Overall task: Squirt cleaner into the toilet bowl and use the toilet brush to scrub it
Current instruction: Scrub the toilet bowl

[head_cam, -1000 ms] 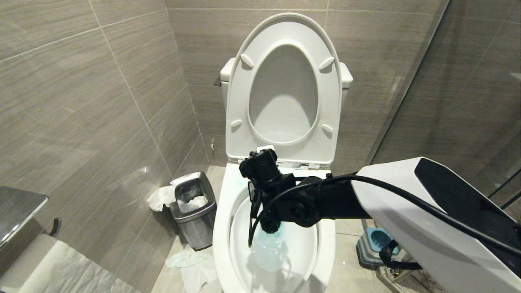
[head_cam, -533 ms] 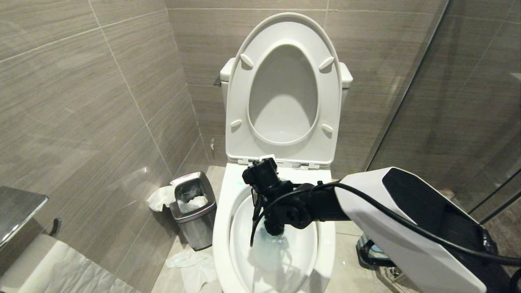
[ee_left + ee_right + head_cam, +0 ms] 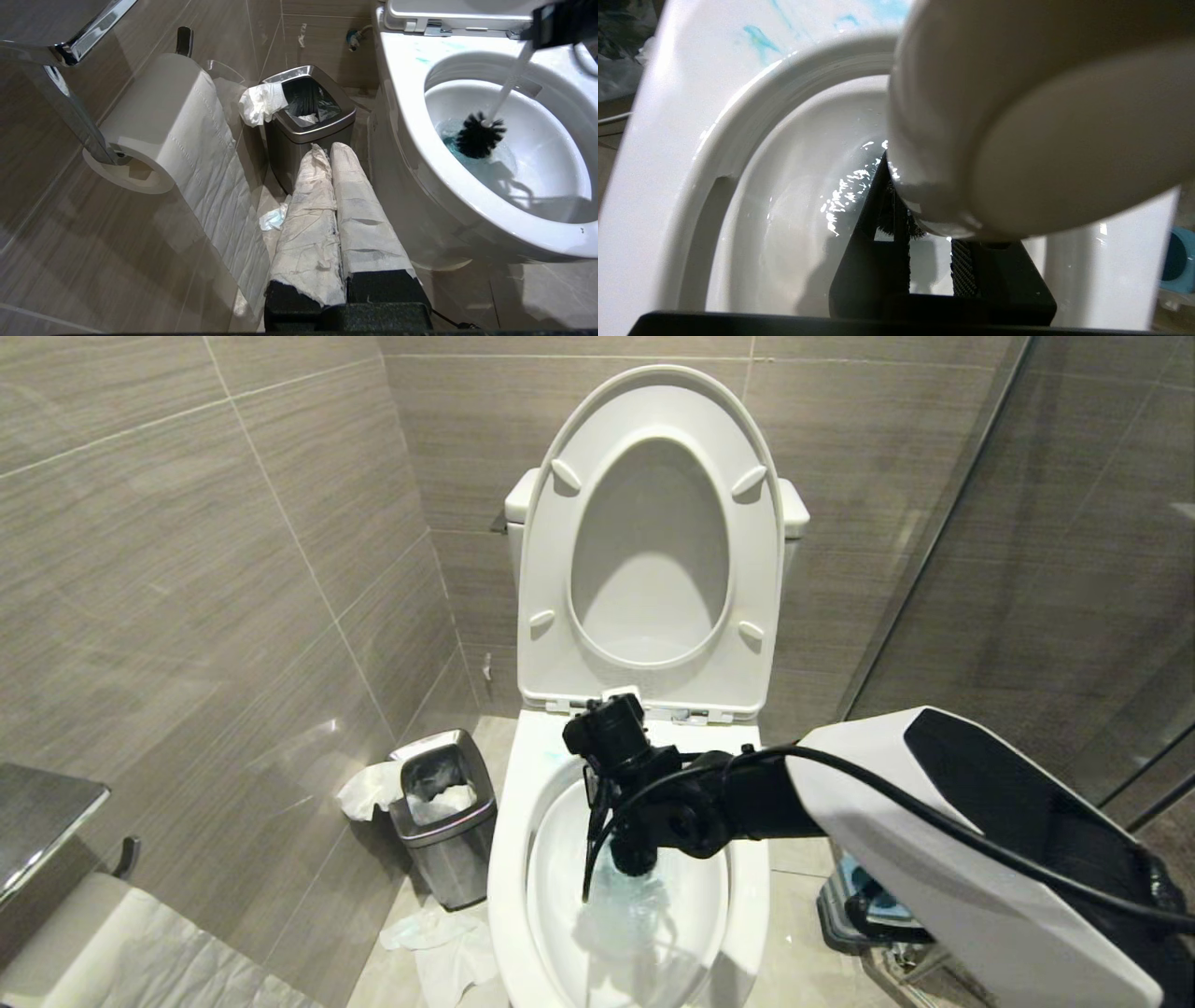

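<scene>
I hold the brush (image 3: 486, 130) in the right gripper (image 3: 924, 219), whose jaws are closed narrow on the white handle, gripped high so that the wrist and cable stay above the water. The handle slants down into the bowl (image 3: 509, 887) from the hinge end, which puts the black bristle head against the inner wall at the waterline rather than straight down the drain. In the left wrist view the head sits at the edge of the teal-tinted water, where the cleaner (image 3: 462, 151) has pooled; pale blue streaks also mark the flat rim near the hinge. The seat (image 3: 651, 541) stands raised against the tank, leaving the whole basin open to the arm. I judge the task to be in the scrubbing step, with the cleaner already applied. The left gripper (image 3: 334, 154) is parked low beside the toilet, pointing at the steel bin (image 3: 306, 121), its paper-wrapped jaws pressed together and empty. The blue-grey holder (image 3: 864, 891) stands on the floor on the robot's right, partly hidden by the arm, within reach for returning the brush.
</scene>
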Motion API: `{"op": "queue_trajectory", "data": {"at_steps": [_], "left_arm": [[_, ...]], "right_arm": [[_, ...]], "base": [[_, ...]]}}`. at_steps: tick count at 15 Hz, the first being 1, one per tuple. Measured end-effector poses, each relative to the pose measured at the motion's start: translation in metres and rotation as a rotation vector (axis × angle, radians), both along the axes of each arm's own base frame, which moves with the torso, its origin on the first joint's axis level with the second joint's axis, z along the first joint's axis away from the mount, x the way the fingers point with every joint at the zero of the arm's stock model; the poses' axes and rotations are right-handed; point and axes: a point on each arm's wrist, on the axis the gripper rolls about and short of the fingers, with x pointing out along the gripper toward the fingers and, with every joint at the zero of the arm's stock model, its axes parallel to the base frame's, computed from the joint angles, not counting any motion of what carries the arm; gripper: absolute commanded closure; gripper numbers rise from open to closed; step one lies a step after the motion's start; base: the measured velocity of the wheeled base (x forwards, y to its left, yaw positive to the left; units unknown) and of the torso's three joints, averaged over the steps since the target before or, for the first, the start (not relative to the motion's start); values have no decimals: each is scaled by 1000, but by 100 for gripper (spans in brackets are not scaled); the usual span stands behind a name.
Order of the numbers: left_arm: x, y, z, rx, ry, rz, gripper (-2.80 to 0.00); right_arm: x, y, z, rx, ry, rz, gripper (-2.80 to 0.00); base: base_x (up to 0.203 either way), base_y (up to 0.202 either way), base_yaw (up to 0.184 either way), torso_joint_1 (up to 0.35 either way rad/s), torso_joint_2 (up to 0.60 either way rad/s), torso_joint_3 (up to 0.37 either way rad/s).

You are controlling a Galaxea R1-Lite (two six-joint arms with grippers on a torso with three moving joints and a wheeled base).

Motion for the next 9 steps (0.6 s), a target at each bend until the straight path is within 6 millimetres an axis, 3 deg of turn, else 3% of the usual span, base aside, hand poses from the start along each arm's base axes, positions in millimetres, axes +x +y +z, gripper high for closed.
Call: {"op": "queue_trajectory", "data": {"at_steps": [5,7,9], "left_arm": [[0,0,0,-1,0,0,0],[0,0,0,-1,0,0,0],[0,0,0,0,0,0,0]], "right_arm": [[-35,-28,77,70,-70,10,0],[-42,-35,92,87,-85,11,0],[-42,-36,88,80,-76,11,0]], "base": [[0,0,0,0,0,0],[0,0,0,0,0,0],[0,0,0,0,0,0]]}}
